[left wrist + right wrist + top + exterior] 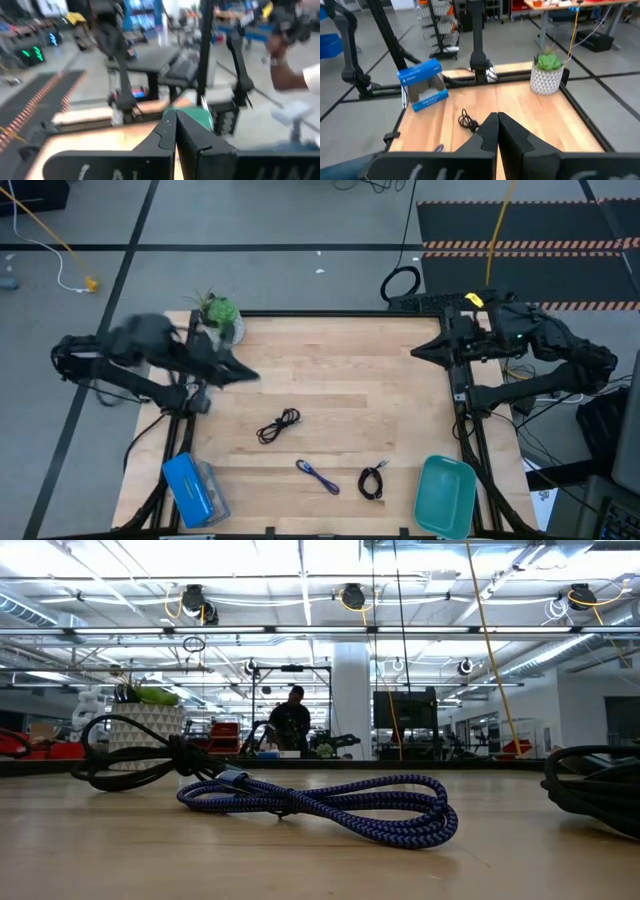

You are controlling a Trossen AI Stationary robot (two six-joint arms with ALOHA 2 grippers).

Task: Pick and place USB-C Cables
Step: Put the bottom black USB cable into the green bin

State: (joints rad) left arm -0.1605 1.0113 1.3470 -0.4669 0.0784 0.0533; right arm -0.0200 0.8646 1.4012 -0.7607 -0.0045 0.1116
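High view: the teal tray (pixel 446 495) sits at the near right corner of the wooden table (pixel 340 370) with nothing in it. At the near left corner stands a blue box (pixel 192 490); the right wrist view shows it as a blue printed box with a clear window (pixel 422 86), contents too blurred to tell. A white patterned pot (pixel 548 80) holding a green plant (pixel 219 311) stands at the far left corner.

The three USB-C cables lie loose on the tabletop, none in the tray. The black cable (pixel 279 425) lies near the middle of the table. The blue-purple cable (pixel 318 476) lies nearer the front edge, and a second dark cable (pixel 372 482) is coiled just beside it, between it and the tray. In the low view the blue-purple braided coil (pixel 330 807) is in front, with one dark coil (pixel 140 760) behind it on the left and another at the right edge.

The left gripper (pixel 252 375) reaches in over the table's far left part beside the plant, its fingers (pixel 167 135) pressed together on nothing. The right gripper (pixel 418 351) hangs at the far right edge, clear of the cables, its fingers (pixel 492 131) likewise closed and empty.
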